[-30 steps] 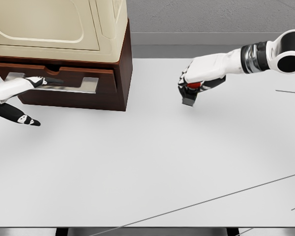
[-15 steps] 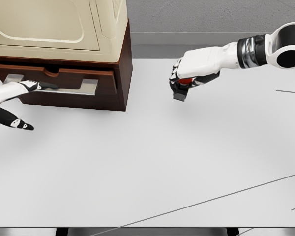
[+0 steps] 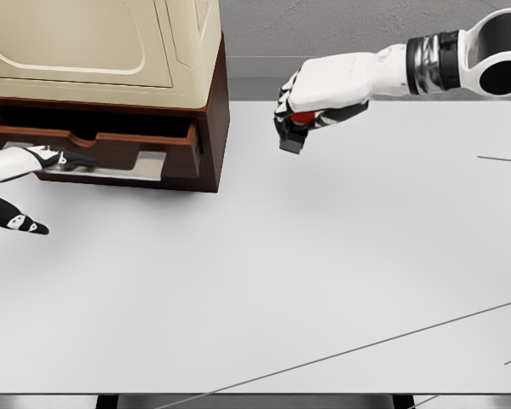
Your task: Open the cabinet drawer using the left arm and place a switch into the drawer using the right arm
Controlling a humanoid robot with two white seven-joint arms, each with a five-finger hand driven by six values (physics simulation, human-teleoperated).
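**Switch held in the air, drawer partly out**

The switch (image 3: 295, 135) hung in the right hand (image 3: 311, 100), above the far part of the table (image 3: 264, 281), to the right of the cabinet (image 3: 111, 94). Its long side ran up and down, with the dark end pointing down toward the table. A bit of red showed near the top. The fingers covered most of it, so its full shape was hard to make out.

The drawer (image 3: 102, 146) stuck out a little from the dark bottom part of the cabinet, near the far left corner of the table. Its inside was dark and could not be seen.

The right hand's fingers were curled tight around the switch. The left hand (image 3: 21, 170) was cut off by the left edge of the picture. Its upper fingers (image 3: 64, 158) reached straight onto the drawer's shiny handle (image 3: 111, 170). One dark finger (image 3: 17, 223) pointed away lower down, touching nothing.
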